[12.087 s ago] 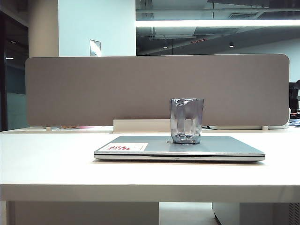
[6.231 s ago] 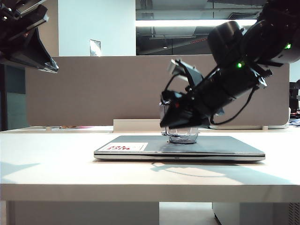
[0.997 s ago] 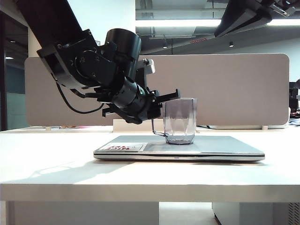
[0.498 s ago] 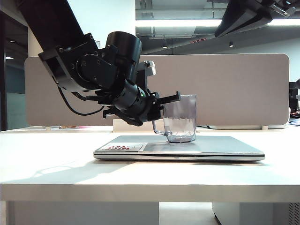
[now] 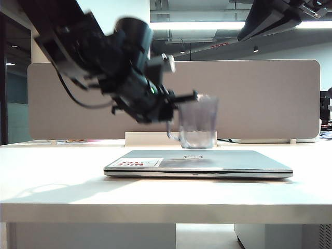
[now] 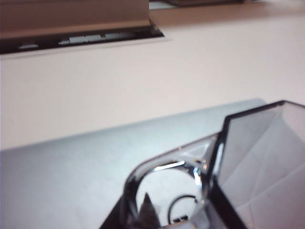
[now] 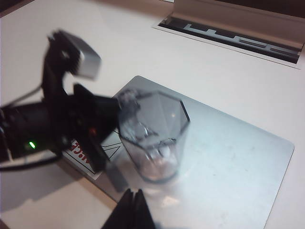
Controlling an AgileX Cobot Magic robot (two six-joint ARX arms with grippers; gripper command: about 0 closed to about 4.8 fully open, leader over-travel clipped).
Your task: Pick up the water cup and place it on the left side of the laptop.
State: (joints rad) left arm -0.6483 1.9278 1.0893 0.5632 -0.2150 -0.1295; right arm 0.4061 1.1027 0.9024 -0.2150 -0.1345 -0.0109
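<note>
Water cup (image 5: 197,122) lifted off laptop (image 5: 228,161) by left gripper (image 5: 174,111); right gripper (image 7: 131,210) closed.

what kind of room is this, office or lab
Most likely an open-plan office: a white desk backed by a grey fabric divider panel, a closed laptop on it, and an exposed dark ceiling with strip lights behind.

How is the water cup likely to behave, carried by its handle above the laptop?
The water cup looks rigid and fairly light. Held only at its handle by the left gripper, shut on it, it may swing or tilt. Its glossy walls look slippery. The right gripper hangs shut above.
</note>
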